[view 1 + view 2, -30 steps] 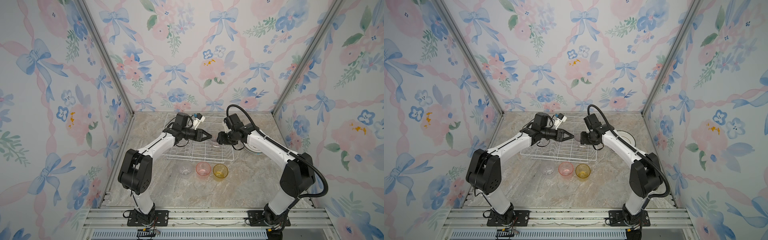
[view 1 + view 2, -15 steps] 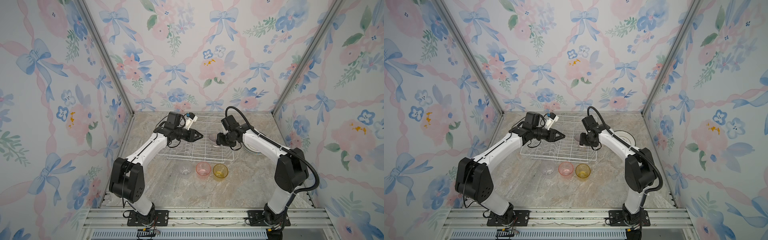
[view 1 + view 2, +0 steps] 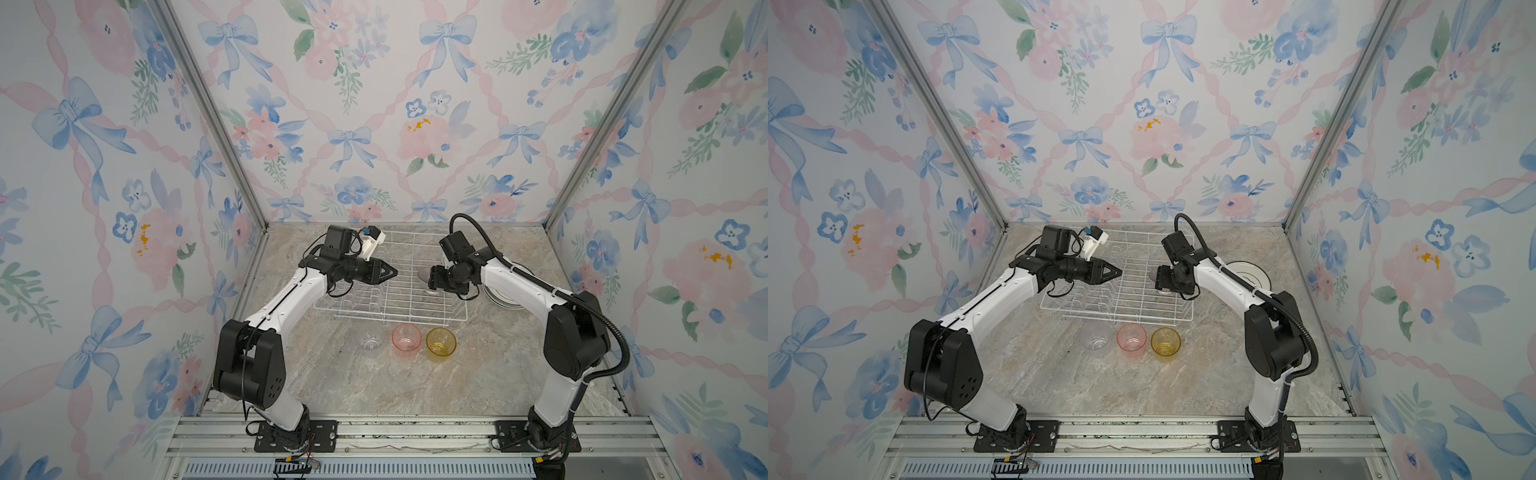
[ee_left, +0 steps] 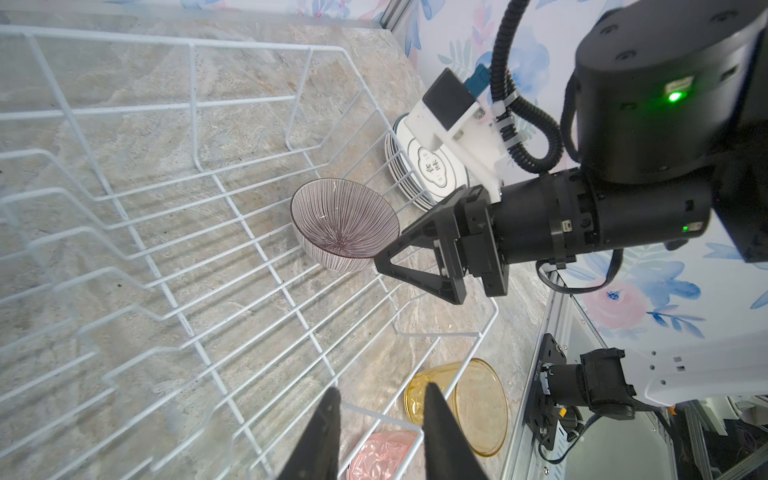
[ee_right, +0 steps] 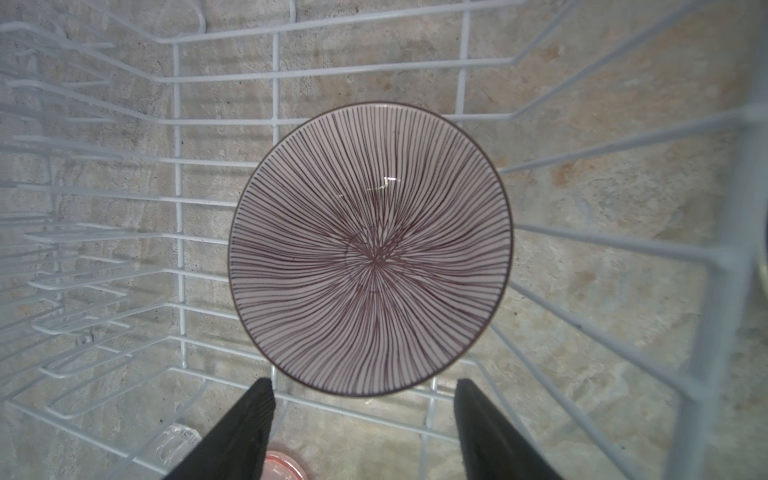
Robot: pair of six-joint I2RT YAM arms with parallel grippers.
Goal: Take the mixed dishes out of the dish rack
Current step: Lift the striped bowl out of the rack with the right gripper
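Hovering spread over the rack (image 5: 178, 166), right jaws face the bowl (image 5: 370, 249) rim.

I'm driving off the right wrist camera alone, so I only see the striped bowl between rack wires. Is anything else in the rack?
Observer: No, the dish rack holds only the purple-striped bowl.
Operator: Where are the plates?
Observer: The plates sit stacked on the table, just beyond the rack's right end.
Operator: And the left gripper?
Observer: The left gripper hangs open and empty over the rack.
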